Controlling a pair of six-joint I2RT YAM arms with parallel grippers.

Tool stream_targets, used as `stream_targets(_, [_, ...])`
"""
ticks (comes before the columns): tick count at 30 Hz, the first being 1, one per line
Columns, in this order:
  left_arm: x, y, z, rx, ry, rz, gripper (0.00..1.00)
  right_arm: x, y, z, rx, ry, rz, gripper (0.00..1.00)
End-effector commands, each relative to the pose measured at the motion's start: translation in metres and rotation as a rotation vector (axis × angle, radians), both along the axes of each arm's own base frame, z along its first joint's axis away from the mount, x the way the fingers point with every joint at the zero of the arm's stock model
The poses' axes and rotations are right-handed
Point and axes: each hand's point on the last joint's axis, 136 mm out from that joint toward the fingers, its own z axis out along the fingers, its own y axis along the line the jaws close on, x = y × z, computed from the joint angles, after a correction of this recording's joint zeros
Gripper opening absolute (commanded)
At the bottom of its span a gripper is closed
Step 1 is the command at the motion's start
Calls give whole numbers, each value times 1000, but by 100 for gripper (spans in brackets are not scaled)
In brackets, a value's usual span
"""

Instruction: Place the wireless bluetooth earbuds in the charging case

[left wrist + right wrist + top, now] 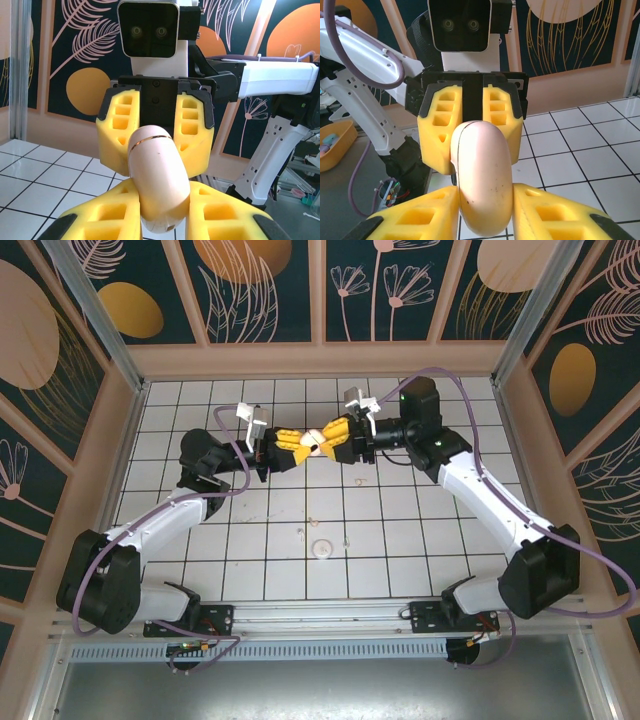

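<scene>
left gripper [160, 202] clamps the charging case [159, 170]; right gripper [485, 200] grips its other end. hold steady, probably hinge the lid open slowly.

Charging case [322, 443]: small, pale pink-cream, rounded like a pebble, with a smooth and slightly glossy shell. Closed, with a thin curved seam line on the shell, brownish in the left wrist view [157, 180] and dark in the right wrist view [482, 175], where a few tiny dark marks also show. Held in the air over the middle of the counter [200, 540], pinched from opposite sides between the left gripper [305, 445] and the right gripper [338, 440], both touching it. Wireless bluetooth earbuds [301, 533]: from above just two tiny pale specks lying on the white tiles, well apart from the case and nearer to the arm bases. Too small to tell shape or pose.
</scene>
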Motion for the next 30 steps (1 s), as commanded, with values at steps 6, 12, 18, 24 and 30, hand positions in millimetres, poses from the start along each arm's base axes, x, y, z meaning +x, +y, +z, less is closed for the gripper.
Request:
stream_targets(6, [0, 2, 19, -34, -45, 28, 22, -17, 3, 15, 17, -54, 82, 27])
stream_targets(12, [3, 1, 15, -10, -44, 41, 28, -20, 0, 15, 8, -73, 64, 26])
stream_targets(18, [6, 1, 9, 35, -57, 71, 51, -10, -3, 8, -59, -98, -13, 25])
stream_targets(24, [5, 1, -1, 132, -99, 84, 58, -8, -10, 5, -116, -130, -62, 24])
stream_targets(30, [1, 4, -11, 227, -173, 98, 61, -5, -20, 0, -191, -209, -128, 23])
